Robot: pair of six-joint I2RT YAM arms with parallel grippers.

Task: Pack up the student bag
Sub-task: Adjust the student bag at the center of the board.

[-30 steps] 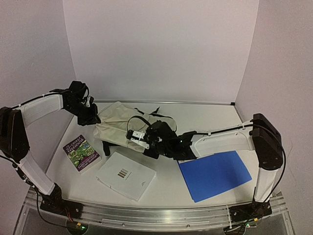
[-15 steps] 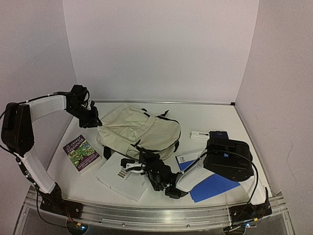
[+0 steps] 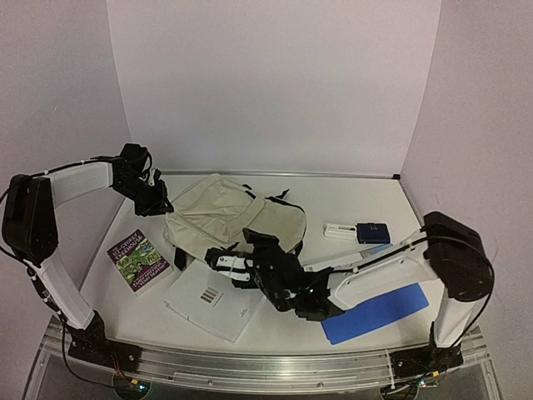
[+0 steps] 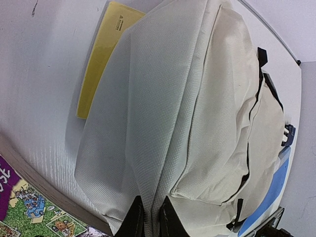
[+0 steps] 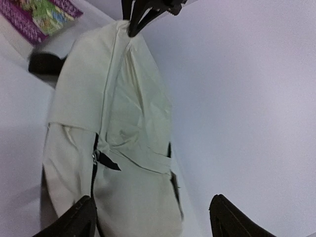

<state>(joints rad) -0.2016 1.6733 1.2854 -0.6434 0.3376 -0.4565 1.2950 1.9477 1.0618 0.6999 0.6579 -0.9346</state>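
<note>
The student bag [image 3: 225,212], cream fabric with black zipper lines and straps, lies on the table left of centre. My left gripper [image 3: 156,200] is at its far left edge. In the left wrist view the gripper [image 4: 149,203] is shut on a raised fold of the bag [image 4: 197,98]. My right gripper [image 3: 223,254] hovers at the bag's near edge. The right wrist view shows this gripper [image 5: 150,200] open wide with nothing between its fingers, the bag [image 5: 128,98] stretching away ahead. At the top of that view is the left gripper [image 5: 143,12], pinching the fabric.
A colourful book [image 3: 139,260] and a white booklet [image 3: 215,298] lie in front of the bag. A blue folder [image 3: 375,310] lies at the front right. A small white item [image 3: 337,231] and a dark blue one [image 3: 373,232] sit right of the bag. A yellow folder [image 4: 103,54] pokes out from under it.
My right gripper has gone from shut to wide open, and its arm has swung around at the bag's near edge. The left gripper keeps its pinch on the fabric.
</note>
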